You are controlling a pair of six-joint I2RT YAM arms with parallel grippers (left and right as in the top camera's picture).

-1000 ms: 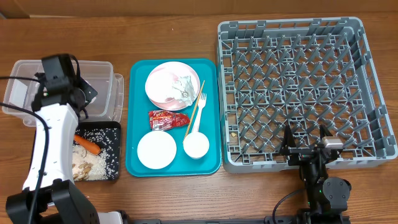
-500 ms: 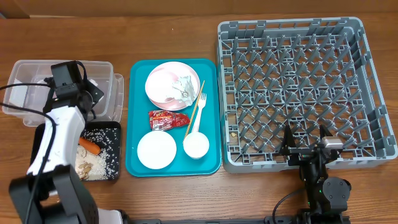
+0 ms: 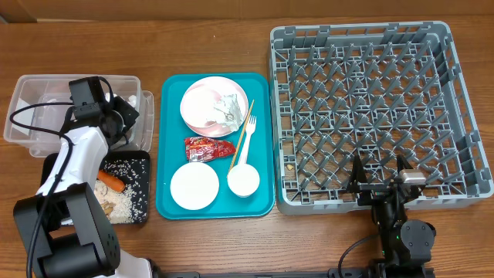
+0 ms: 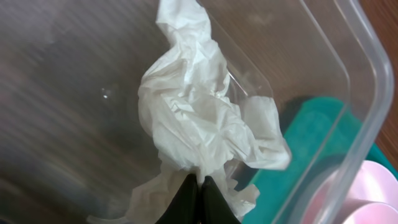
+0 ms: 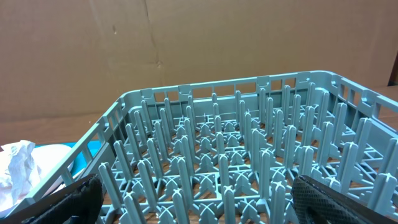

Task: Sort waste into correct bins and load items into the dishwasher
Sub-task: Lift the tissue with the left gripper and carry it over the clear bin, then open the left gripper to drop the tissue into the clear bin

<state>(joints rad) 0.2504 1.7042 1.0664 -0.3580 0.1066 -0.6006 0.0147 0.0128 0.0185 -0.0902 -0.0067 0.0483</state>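
left arm over tub | jaws pinch napkin | right arm still, jaws wide

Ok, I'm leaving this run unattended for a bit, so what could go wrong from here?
The left tool is shut on a thin fold of the crumpled napkin inside the clear tub; when it opens, the paper may cling and get dragged back out. The napkin also sits close to the tub wall beside the teal tray, so a sideways pull could tip it over the rim or nudge the tub.
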